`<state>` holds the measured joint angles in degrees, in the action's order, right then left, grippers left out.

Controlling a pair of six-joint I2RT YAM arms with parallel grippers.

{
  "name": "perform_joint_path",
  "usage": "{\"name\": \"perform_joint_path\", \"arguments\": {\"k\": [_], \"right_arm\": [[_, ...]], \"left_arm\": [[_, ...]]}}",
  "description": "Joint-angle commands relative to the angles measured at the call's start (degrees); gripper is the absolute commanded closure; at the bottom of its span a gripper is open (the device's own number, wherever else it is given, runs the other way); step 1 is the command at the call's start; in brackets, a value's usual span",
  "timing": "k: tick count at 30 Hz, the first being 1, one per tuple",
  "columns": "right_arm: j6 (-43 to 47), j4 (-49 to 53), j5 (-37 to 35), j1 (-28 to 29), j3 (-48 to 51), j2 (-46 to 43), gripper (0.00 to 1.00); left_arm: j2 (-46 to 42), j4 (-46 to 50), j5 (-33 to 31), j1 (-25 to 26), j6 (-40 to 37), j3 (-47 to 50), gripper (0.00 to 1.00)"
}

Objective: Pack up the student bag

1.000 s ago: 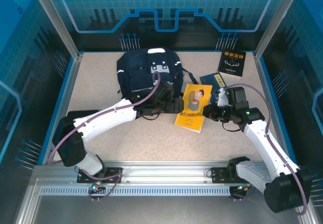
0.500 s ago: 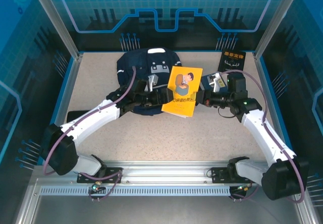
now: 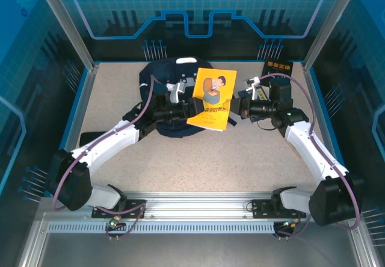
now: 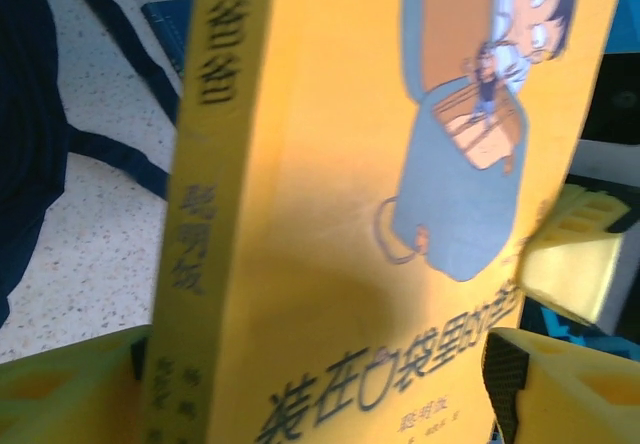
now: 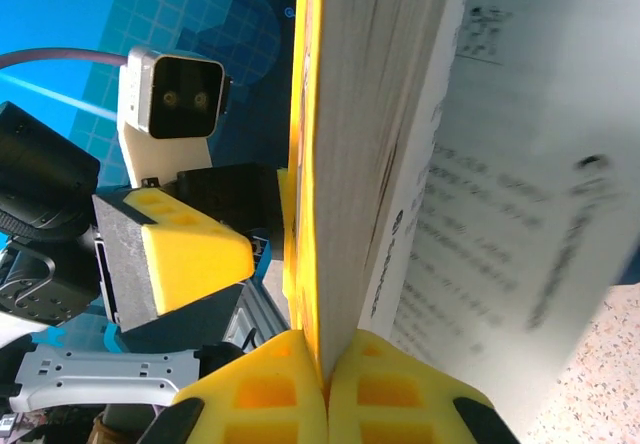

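Blue-lit cell around a speckled beige bench [image 3: 180, 165].
Translucent blue grid-patterned wall panels [image 3: 252, 2] stand behind slanted silver aluminium posts [image 3: 63, 23]; a silver aluminium rail [image 3: 198, 205] runs along the near edge.

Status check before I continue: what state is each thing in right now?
Yellow book: partly open, in the air, tilted, cover facing up.
Right gripper: shut on the yellow book's edge.
Left gripper: open, jaws either side of the yellow book.
Backpack: lying on the table; zip state unclear.
Black book: closed, flat on the table.
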<state>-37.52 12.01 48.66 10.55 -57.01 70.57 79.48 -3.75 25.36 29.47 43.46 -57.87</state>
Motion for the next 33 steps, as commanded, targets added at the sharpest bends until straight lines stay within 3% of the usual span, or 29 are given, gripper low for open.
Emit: {"name": "perform_joint_path", "arguments": {"k": [1, 6, 10, 17, 18, 22, 26, 28, 33], "right_arm": [[0.6, -1.4, 4.7, 0.0, -3.0, -0.3, 1.0], [1.6, 0.9, 5.6, 0.0, -2.4, -1.2, 1.0], [1.9, 3.2, 5.4, 0.0, -2.3, -1.6, 1.0], [1.6, 7.1, 2.6, 0.1, -3.1, -0.7, 0.99], [0.8, 6.6, 2.2, 0.1, -2.7, -0.8, 0.91], [-5.9, 1.2, -2.7, 0.8, 0.7, -3.3, 0.59], [-10.6, -2.1, -7.1, 4.1, 2.4, -4.7, 0.33], [-12.7, -2.6, -10.4, 5.7, 2.8, -5.4, 0.23], [-23.1, -11.0, -16.9, 10.1, 7.5, -5.5, 0.12]], "left_arm": [[-1.4, -4.8, 1.8, -0.8, 0.2, -0.4, 0.31], [0.1, -6.0, 2.0, -1.3, 0.8, -2.6, 0.42], [0.8, -7.3, 3.7, -1.6, 1.6, -2.9, 0.56], [0.9, -7.4, 4.6, -1.8, 3.3, -3.4, 0.93], [0.7, -7.5, 4.5, -1.8, 3.9, -3.3, 0.99], [-0.7, -10.0, 2.4, -1.8, 6.7, -1.3, 1.0], [-3.3, -10.5, -3.6, -1.8, 8.8, 0.8, 1.0], [-5.2, -8.7, -8.9, -1.8, 9.2, 1.7, 1.0], [-11.1, -8.1, -21.3, -1.8, 9.8, 5.7, 1.0]]}}
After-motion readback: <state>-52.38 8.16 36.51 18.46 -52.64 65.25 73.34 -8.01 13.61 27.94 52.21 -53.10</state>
